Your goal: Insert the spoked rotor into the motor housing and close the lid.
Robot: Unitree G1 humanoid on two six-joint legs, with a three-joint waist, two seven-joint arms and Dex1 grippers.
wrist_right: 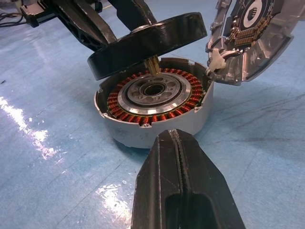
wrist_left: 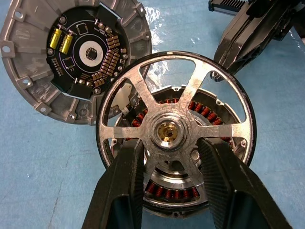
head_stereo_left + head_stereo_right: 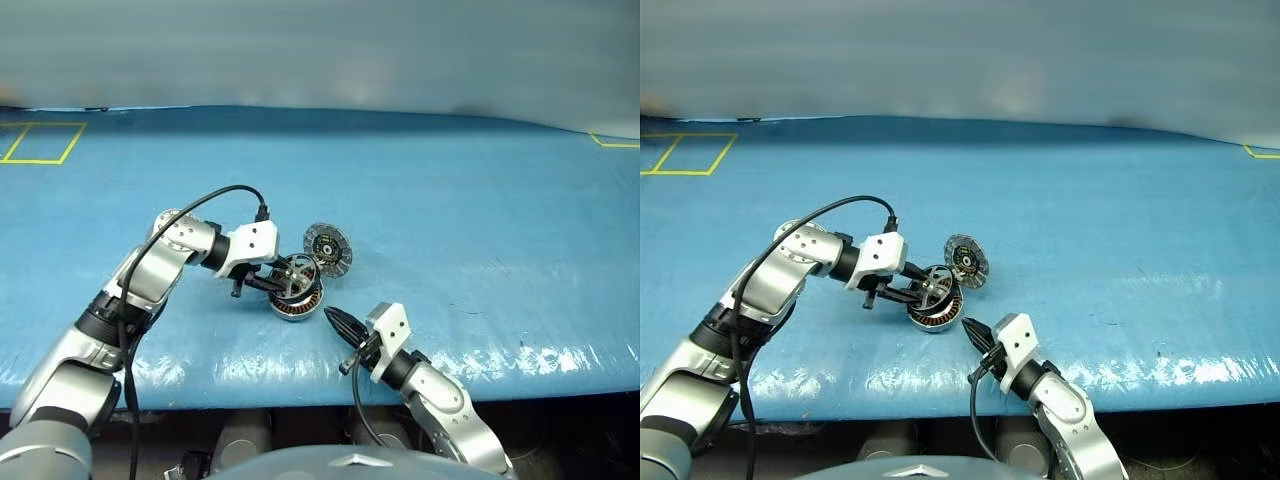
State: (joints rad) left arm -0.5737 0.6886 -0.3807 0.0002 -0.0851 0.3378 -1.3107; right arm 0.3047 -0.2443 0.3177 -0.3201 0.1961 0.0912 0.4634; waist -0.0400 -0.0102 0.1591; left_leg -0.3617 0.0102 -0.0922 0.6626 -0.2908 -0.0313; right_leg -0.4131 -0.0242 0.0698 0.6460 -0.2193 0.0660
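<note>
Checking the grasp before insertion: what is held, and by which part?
The left tool holds the spoked rotor by its hub. The right tool holds nothing.

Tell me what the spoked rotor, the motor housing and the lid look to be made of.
Spoked rotor: bright brushed metal spokes, brassy hub centre, dark rim.
Motor housing: pale grey matte shell, probably cast metal, ringed by copper-red wire windings.
Lid: grey ribbed casting, likely aluminium, carrying a black circuit board.

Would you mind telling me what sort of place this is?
Probably a robotics test bench: a blue covered table with yellow tape squares, holding a round grey copper-wound motor housing.
</note>
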